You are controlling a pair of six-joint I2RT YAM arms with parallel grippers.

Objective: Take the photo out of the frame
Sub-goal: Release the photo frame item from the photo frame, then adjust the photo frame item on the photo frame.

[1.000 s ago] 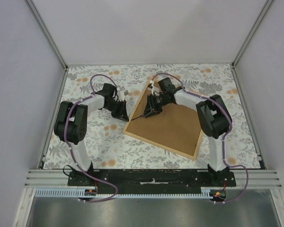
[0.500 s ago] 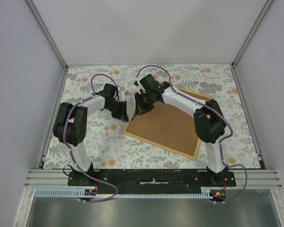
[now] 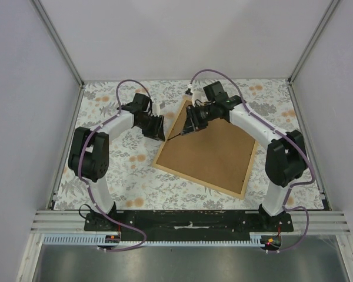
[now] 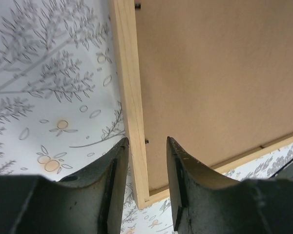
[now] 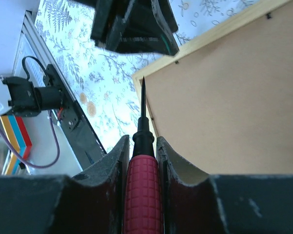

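The left gripper (image 4: 146, 142) is hovering half-spread above the wooden frame (image 4: 128, 73), its jaws straddling the edge strip and gripping nothing. The right gripper (image 5: 142, 140) is pinching a red-handled screwdriver (image 5: 143, 195), its tip pointing near the frame's corner. The frame is lying back-up on a floral tablecloth (image 4: 49, 73), hiding its front.

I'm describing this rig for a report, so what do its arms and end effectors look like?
The left arm and right arm match: white links with bulky black joints. A purple cable loops along each. The left end effector and right end effector are black, with two flat, scuffed fingers each.
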